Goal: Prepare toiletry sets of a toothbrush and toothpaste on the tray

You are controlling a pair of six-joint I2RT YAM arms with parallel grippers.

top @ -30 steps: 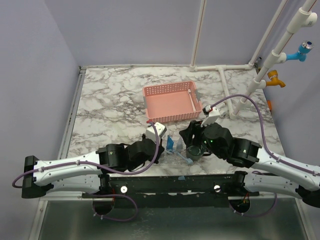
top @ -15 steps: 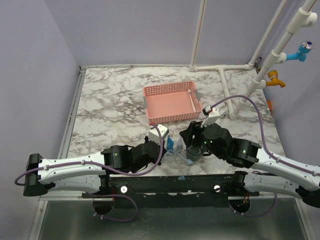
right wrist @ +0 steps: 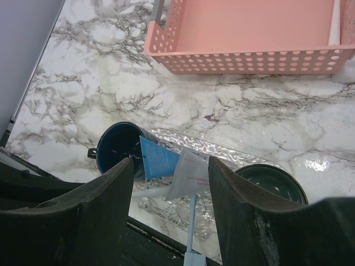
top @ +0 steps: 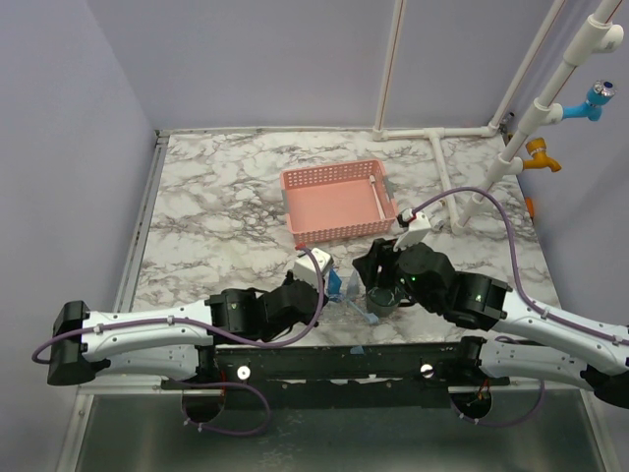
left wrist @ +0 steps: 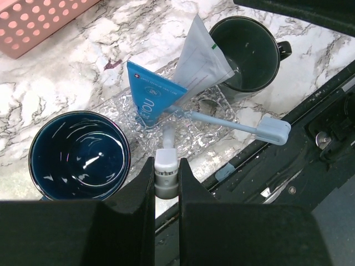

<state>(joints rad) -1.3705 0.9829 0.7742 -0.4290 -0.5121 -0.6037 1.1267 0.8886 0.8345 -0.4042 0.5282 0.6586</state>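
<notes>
On the tray [left wrist: 195, 137] one toothbrush [left wrist: 233, 124] lay flat. Its handle was tucked under two tubes at the tray's middle, and its pale head reached toward the tray's near edge, the side facing the arm bases. The head seemed to overhang that edge, though the clear plastic made this hard to judge.

The left gripper [left wrist: 166, 164] was clenched on the head of a second, white toothbrush beside the blue tube [left wrist: 150, 97], which stood tilted over the tray's middle. A pale tube [left wrist: 202, 52] leaned beside it toward the dark green mug [left wrist: 255, 50] at one end of the tray; whether it touched the rim could not be told. The navy mug [left wrist: 79, 155] stood at the tray's other end, with nothing inside.

The right gripper [right wrist: 171, 162] hovered above the tray with its fingers spread and gripping nothing. In its own view the flat toothbrush ran straight down the gap between them, its long axis square to the line along which they would close. With the left fingers occupied, the right arm looked the better placed for the brush. A descent toward the tray's near edge, on the free stretch of handle clear of the tubes, would likely serve best.
</notes>
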